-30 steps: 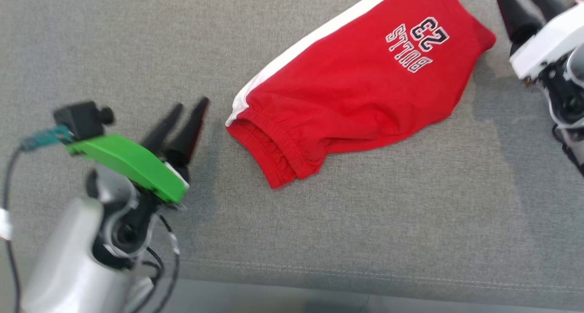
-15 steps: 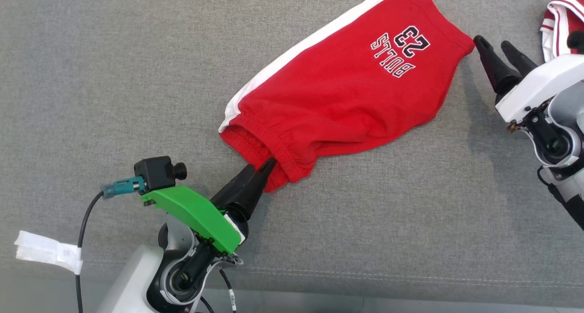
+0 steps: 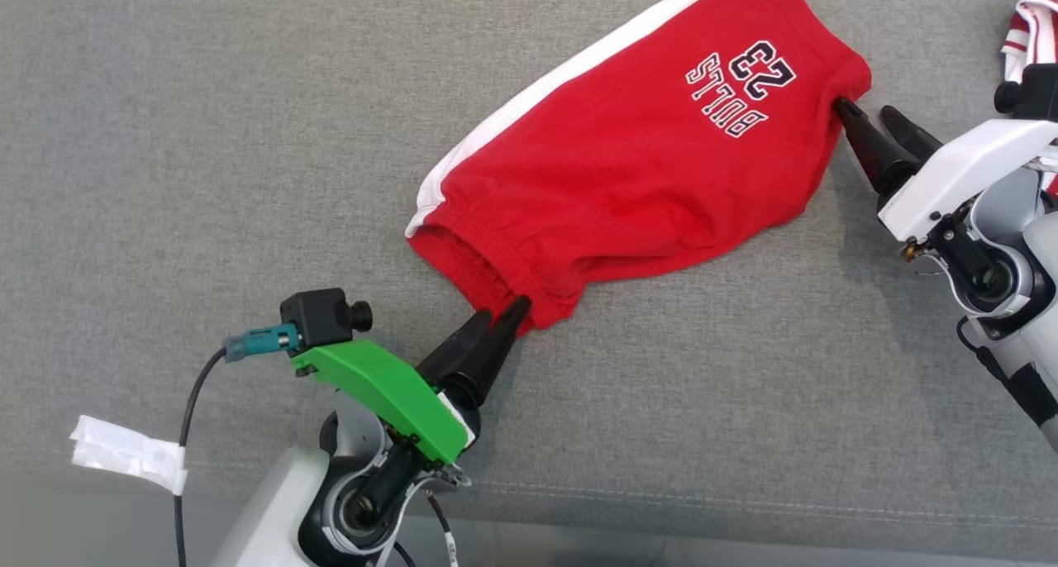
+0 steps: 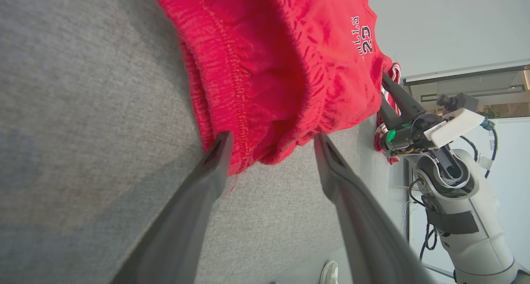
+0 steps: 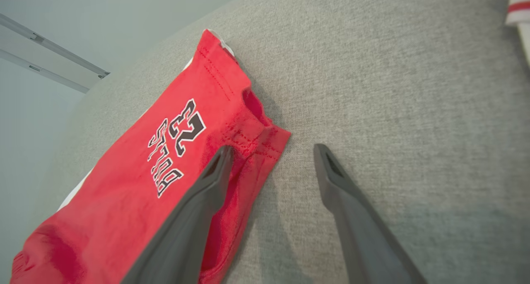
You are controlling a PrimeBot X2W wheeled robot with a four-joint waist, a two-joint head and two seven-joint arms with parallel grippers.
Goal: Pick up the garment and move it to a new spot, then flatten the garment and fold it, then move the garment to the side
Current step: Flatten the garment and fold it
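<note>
Red cotton shorts with a white side stripe and a "BULLS 23" print lie slantwise on a grey woven cushion. The left gripper, jaws apart, sits at the elastic waistband's near corner. The right gripper, jaws likewise apart, has one finger over the leg hem's corner.

I see the garment on the fabric surface, left gripper at its near-left end, right gripper at its far-right corner.
</note>
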